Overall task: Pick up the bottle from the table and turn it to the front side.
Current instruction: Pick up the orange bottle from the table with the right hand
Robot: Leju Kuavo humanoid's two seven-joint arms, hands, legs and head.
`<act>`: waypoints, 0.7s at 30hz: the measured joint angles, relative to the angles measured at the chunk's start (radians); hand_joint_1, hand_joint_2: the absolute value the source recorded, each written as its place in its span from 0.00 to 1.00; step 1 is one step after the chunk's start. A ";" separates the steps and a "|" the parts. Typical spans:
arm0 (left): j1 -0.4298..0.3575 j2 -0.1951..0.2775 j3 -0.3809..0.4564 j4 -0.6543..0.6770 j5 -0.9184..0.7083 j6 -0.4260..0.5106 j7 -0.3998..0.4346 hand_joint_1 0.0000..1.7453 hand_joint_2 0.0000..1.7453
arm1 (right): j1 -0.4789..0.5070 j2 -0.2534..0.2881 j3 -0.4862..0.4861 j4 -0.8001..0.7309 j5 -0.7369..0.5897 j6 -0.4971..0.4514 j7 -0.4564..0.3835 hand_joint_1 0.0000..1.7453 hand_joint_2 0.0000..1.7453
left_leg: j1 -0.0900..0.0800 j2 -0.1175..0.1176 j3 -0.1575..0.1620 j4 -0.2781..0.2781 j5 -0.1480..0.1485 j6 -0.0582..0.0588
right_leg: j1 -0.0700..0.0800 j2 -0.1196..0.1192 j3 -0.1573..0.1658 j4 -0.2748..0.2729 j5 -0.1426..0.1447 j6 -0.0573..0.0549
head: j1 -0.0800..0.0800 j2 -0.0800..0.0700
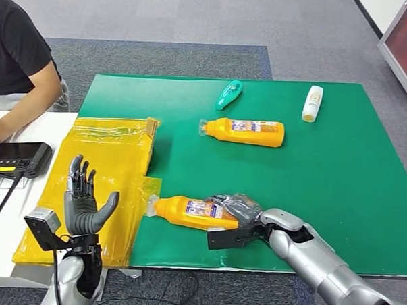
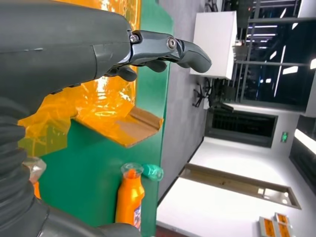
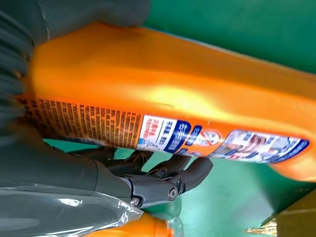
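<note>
Head view has the right hand (image 1: 236,218) wrapped around the base end of an orange plastic bottle with a blue and white label (image 1: 193,212), which is on its side near the front edge of the green table mat (image 1: 342,185), clear cap pointing toward the yellow plastic bag (image 1: 103,175). The fingers curl over the top of the bottle and the thumb side sits underneath, so it's properly gripped. Can't really tell if the bottle is lifted off the mat or just touching it.

Right wrist view is super close up: the orange bottle (image 3: 178,94) runs across the frame with the label's text panel and the blue logo part facing the camera, dark fingers (image 3: 175,180) curled along it, green mat behind.

The left hand (image 1: 84,201) is raised over the yellow bag, palm turned inward, fingers spread apart and pointing up, holding nothing. Left wrist view shows the same thing, fingers (image 2: 168,49) stretched out with nothing between them, plus the crinkly yellow bag (image 2: 108,98) on the mat.

Further back on the mat there's a second orange bottle (image 1: 245,132) lying on its side, a small teal tube (image 1: 228,94) behind it, and a white and yellow tube (image 1: 312,103) off toward the right. A person in a black t-shirt (image 1: 17,56) sits at the white table (image 1: 15,212) on the left with a black controller (image 1: 17,158) in front of them.
</note>
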 joint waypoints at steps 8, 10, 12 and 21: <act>0.018 0.004 0.006 -0.035 -0.001 0.026 0.000 0.00 1.00 | -0.008 0.012 0.009 0.028 -0.020 -0.031 -0.004 1.00 1.00 | 0.000 0.000 0.001 0.000 0.000 0.000 | 0.000 0.000 0.000 0.000 0.000 0.000 | 0.000 0.000; 0.022 0.004 0.006 -0.041 -0.002 0.034 0.000 0.00 1.00 | -0.005 0.016 0.009 0.030 -0.035 -0.042 -0.008 1.00 1.00 | 0.000 0.000 0.001 0.000 0.000 0.000 | 0.000 0.000 0.000 0.000 0.000 0.000 | 0.000 0.000; 0.026 0.005 0.006 -0.048 -0.002 0.043 0.000 0.00 1.00 | -0.001 0.022 0.008 0.032 -0.045 -0.059 -0.011 1.00 1.00 | 0.000 0.000 0.001 0.000 0.000 -0.001 | 0.000 0.000 0.000 0.000 0.000 0.000 | 0.000 0.000; 0.033 0.005 0.006 -0.058 -0.005 0.074 0.000 0.00 1.00 | 0.037 0.076 -0.035 0.040 -0.055 -0.190 -0.055 1.00 1.00 | 0.000 0.001 0.001 0.000 0.000 -0.002 | 0.001 0.001 0.000 0.000 0.001 -0.001 | 0.000 0.000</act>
